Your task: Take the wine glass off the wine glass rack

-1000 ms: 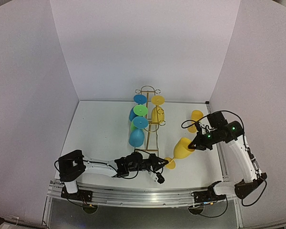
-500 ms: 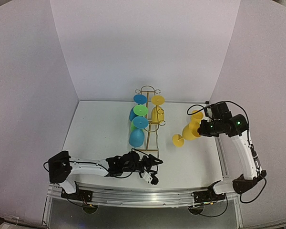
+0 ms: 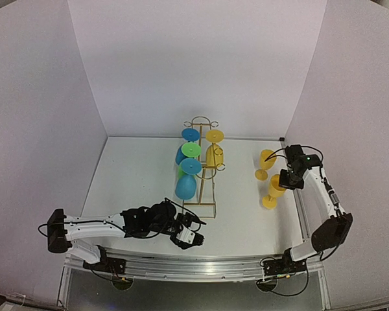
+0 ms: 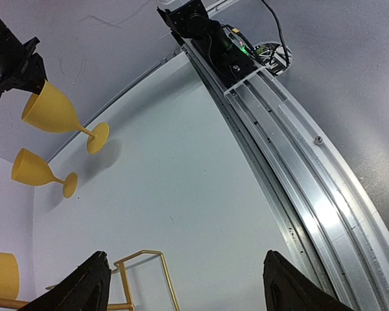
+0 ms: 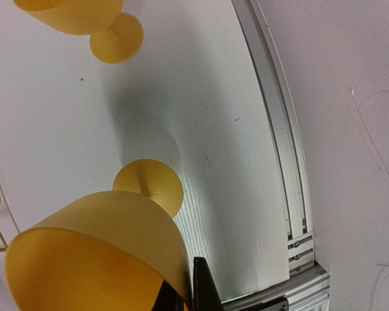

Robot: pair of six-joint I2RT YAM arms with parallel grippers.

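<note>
Pinched the glass [image 3: 274,188] by its rim in the right gripper [image 3: 287,181], foot low by the right edge of the table [image 3: 136,175], well apart from the rack [image 3: 203,170]. Held the left gripper [image 3: 189,237] spread, empty. Risked tipping it on release from that off-centre hold, into the second glass [image 3: 266,159] nearby.

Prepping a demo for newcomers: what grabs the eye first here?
The gold rack mid-table, hung with coloured glasses. At the right edge, the right gripper pinches a yellow glass by its rim, beside a second glass standing free. The left gripper sits open, low near the front.
</note>
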